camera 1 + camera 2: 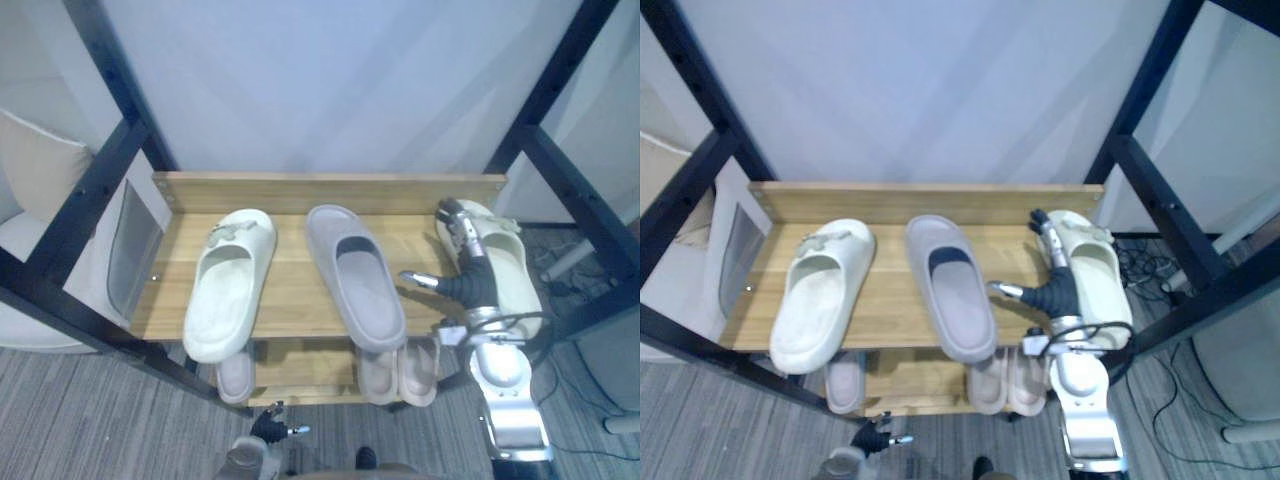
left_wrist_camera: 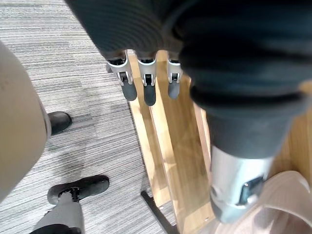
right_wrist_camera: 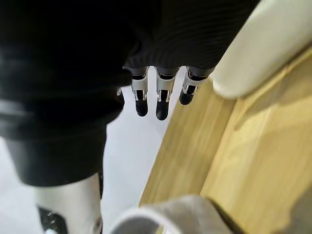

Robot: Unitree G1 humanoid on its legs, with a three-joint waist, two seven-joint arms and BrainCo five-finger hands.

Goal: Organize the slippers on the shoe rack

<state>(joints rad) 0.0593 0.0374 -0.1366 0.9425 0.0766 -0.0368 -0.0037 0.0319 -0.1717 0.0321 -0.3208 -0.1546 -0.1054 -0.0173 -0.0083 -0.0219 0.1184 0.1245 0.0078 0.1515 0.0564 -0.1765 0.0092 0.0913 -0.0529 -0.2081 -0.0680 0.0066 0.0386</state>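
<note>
Standing on the top shelf of the wooden shoe rack (image 1: pixel 300 192), three slippers are seen side by side with toes toward the back rail: a white slipper (image 1: pixel 228 285) on the left, a grey slipper (image 1: pixel 360 280) in the middle, tilted slightly, and a cream slipper (image 1: pixel 515 270) at the right end; the heels of the white and grey ones overhang the front edge. The right hand (image 1: pixel 468 270) is placed between the grey and cream slippers, low over the shelf; its fingers (image 3: pixel 163 95) are held straight and close together along the inner edge of the cream slipper, and its thumb (image 1: pixel 418 280) is spread out toward the grey slipper; nothing is grasped, and whether the cream slipper is actually touched cannot be told. The left hand (image 1: pixel 268 425) is seen low in front of the rack, above the grey carpet (image 1: pixel 100 420); its fingers (image 2: pixel 147 83) are straight and empty. Pale slippers (image 1: pixel 400 375) are partly seen on the lower shelf.
</note>
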